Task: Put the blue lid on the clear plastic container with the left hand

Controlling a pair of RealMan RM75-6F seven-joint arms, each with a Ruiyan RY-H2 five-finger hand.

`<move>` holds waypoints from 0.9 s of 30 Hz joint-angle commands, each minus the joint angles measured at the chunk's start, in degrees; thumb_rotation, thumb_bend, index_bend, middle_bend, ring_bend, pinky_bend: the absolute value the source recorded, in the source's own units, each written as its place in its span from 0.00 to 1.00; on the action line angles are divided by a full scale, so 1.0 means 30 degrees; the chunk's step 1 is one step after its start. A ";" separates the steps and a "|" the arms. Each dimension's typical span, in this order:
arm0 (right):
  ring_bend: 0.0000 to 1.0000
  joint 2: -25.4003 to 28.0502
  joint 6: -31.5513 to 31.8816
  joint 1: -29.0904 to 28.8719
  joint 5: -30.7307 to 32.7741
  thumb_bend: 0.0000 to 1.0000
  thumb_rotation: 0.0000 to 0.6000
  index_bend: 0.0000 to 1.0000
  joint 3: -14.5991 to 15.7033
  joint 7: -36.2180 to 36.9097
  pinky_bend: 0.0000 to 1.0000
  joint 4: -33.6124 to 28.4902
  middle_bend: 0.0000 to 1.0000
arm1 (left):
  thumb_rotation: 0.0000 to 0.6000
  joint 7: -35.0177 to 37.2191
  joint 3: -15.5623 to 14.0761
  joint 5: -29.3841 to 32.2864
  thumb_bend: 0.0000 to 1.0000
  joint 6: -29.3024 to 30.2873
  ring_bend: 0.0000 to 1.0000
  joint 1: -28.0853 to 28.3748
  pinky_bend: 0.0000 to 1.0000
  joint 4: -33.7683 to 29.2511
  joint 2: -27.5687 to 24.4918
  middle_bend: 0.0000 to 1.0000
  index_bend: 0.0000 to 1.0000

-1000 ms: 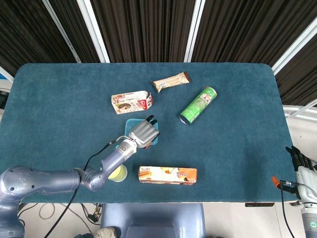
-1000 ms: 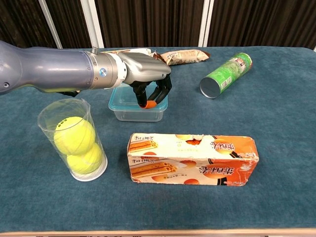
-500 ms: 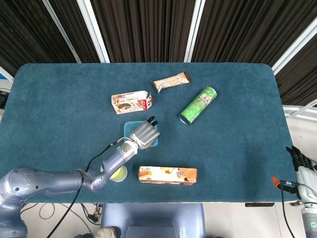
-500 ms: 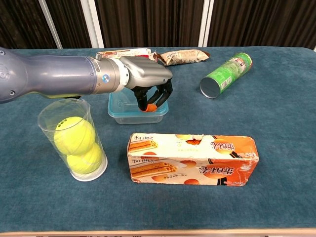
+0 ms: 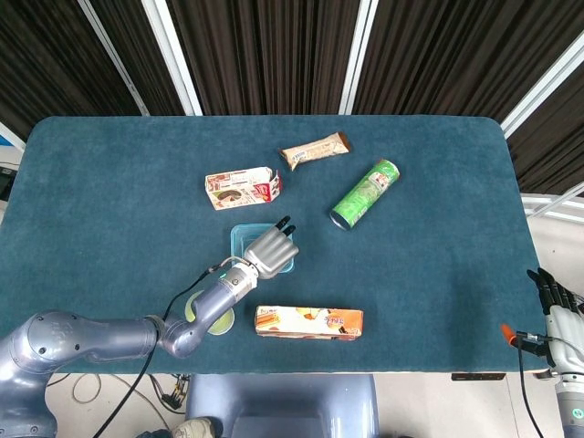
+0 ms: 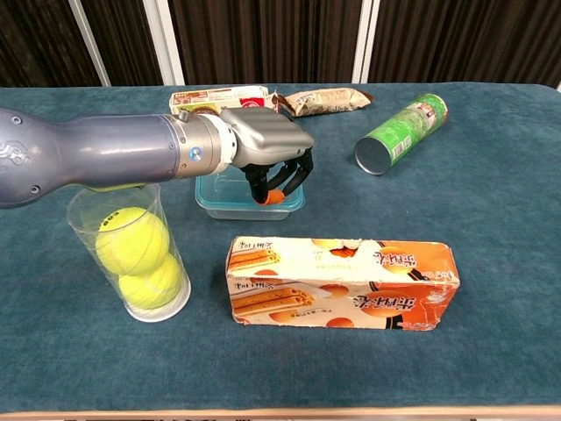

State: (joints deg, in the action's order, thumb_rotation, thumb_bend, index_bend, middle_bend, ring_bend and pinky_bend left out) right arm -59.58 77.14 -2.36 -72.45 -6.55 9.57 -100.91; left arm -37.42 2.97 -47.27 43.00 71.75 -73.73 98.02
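The clear plastic container (image 6: pixel 230 200) sits near the middle of the table (image 5: pixel 109 182), and everything else can be placed from it. The blue lid (image 5: pixel 241 237) lies on top of the container, its teal rim showing around the box. The left hand (image 6: pixel 267 149) hangs over the container's right half with its fingers (image 6: pixel 282 181) curled downward, their tips at or just above the lid; whether they actually press on it cannot be told, and nothing sits in their grasp. Just in front of the container lies a long orange biscuit box (image 6: pixel 342 282), and to its front left stands a clear tube of tennis balls (image 6: pixel 133 250). Behind it lie a small red-and-white carton (image 5: pixel 243 188) and a snack bar (image 5: pixel 315 151); to its right rear lies a green can (image 5: pixel 365 192) on its side. The right hand (image 5: pixel 558 306) rests well off to the right, past the table's edge, fingers extended and empty.
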 commanded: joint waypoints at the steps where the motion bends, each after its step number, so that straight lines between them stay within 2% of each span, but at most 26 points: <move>1: 0.00 -0.0003 0.0039 0.0006 -0.0029 0.29 1.00 0.10 -0.0002 -0.0010 0.00 0.0007 0.00 | 1.00 -0.0067 0.0022 0.0019 0.53 0.0019 0.13 -0.0037 0.07 0.0053 0.0048 0.58 0.70; 27: 0.00 -0.0057 0.0134 0.0039 0.0003 0.29 1.00 0.10 -0.0037 -0.0029 0.00 -0.0017 0.00 | 1.00 -0.0695 -0.0070 0.0142 0.53 -0.0315 0.13 -0.0414 0.07 0.1045 0.0602 0.58 0.70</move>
State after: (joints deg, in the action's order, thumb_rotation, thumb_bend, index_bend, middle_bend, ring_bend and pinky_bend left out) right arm -59.75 77.54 -2.25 -72.44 -6.66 9.48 -100.96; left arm -39.53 2.76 -46.82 42.08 70.56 -70.66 99.78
